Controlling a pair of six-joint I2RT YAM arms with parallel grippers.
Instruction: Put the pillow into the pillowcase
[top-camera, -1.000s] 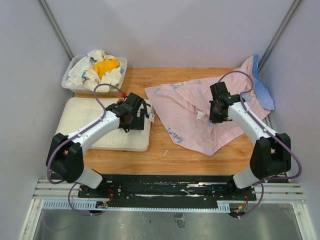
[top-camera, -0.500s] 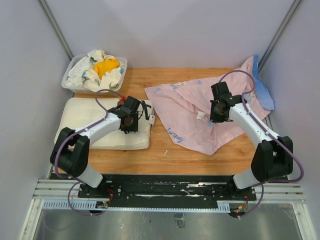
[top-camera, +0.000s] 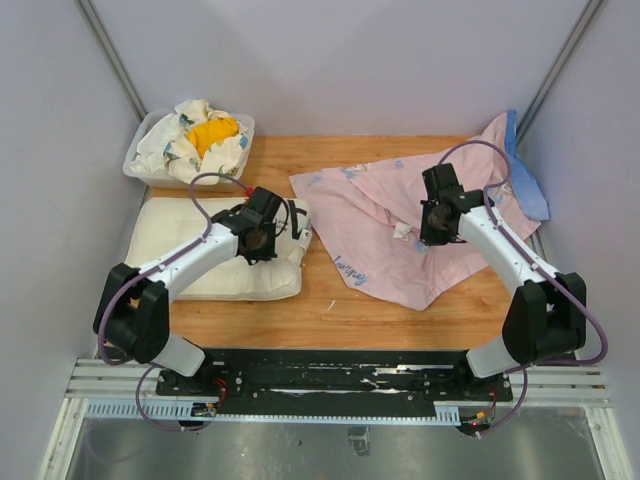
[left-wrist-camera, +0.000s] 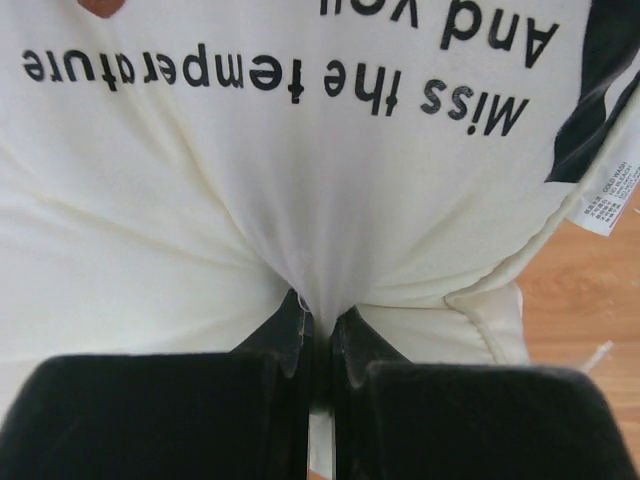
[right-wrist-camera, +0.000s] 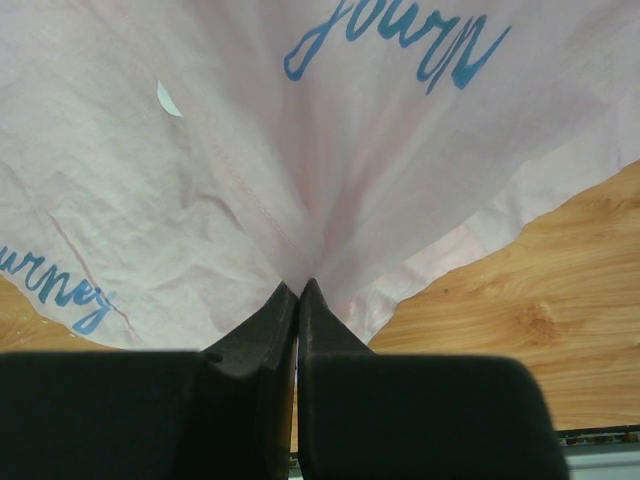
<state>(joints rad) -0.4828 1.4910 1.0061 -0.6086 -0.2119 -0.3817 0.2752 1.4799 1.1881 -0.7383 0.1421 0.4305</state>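
The cream-white pillow (top-camera: 185, 240) lies at the left of the table, its black printed marking near the right edge. My left gripper (top-camera: 262, 240) sits over that right end, shut on a pinched fold of the pillow (left-wrist-camera: 300, 200) below its black lettering (left-wrist-camera: 270, 80). The pillowcase (top-camera: 370, 225) lies pink side up at the centre right, a blue corner (top-camera: 525, 170) showing at the far right. My right gripper (top-camera: 432, 222) is shut on a fold of the pillowcase (right-wrist-camera: 250, 150), which carries blue script.
A white bin (top-camera: 140, 160) holding a white-and-yellow cloth bundle (top-camera: 205, 135) stands at the back left. Grey walls close in on three sides. Bare wooden table (top-camera: 330, 300) shows between pillow and pillowcase and along the front; the black rail (top-camera: 340, 375) carries the arm bases.
My left gripper has closed from wide open onto the pillow's right end, bunching the fabric there. The right gripper has stayed shut on the pillowcase and barely moved.
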